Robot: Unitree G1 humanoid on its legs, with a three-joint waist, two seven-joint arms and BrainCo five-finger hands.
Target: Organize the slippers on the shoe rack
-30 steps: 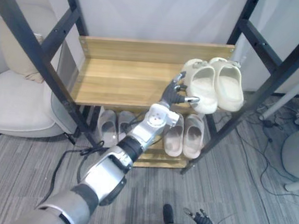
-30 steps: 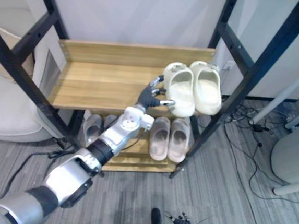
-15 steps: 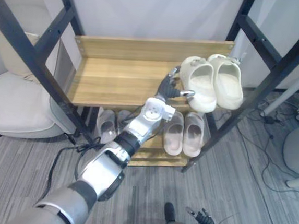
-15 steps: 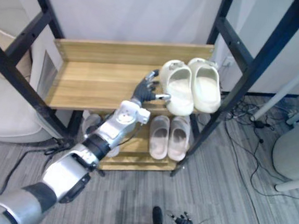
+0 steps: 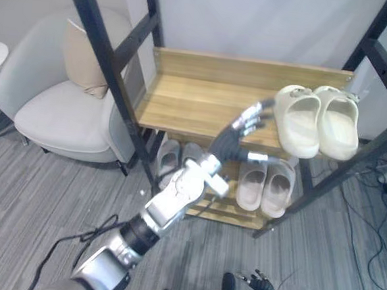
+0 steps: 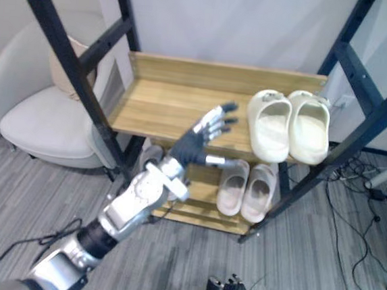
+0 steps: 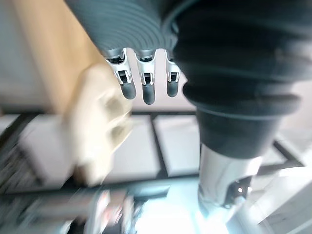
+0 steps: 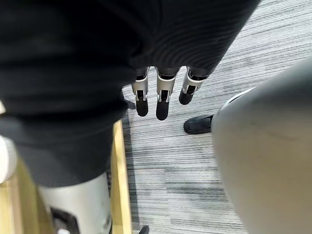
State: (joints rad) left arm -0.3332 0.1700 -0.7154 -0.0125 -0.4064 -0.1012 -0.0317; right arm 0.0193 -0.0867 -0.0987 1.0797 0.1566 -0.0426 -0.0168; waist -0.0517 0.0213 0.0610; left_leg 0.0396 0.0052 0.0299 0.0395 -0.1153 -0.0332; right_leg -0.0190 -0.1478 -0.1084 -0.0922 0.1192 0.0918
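Note:
A pair of cream slippers (image 5: 315, 122) sits side by side at the right end of the wooden upper shelf (image 5: 190, 104). My left hand (image 5: 226, 142) hovers in front of the shelf, left of the pair and apart from it, open with fingers spread and holding nothing. In the left wrist view its straight fingers (image 7: 144, 87) point past a blurred cream slipper (image 7: 100, 122). On the lower shelf lie a beige pair (image 5: 264, 185) and a grey pair (image 5: 175, 158). My right hand (image 5: 257, 283) hangs low by the floor, its fingers (image 8: 163, 100) straight.
Black slanted posts (image 5: 106, 63) frame the rack on both sides. A white armchair (image 5: 61, 106) with a beige cushion stands to the left. Cables (image 5: 376, 222) trail over the grey carpet on the right.
My left hand has come off the cream slipper's edge and pulled back toward me. The camera has moved, so the rack now shows further right.

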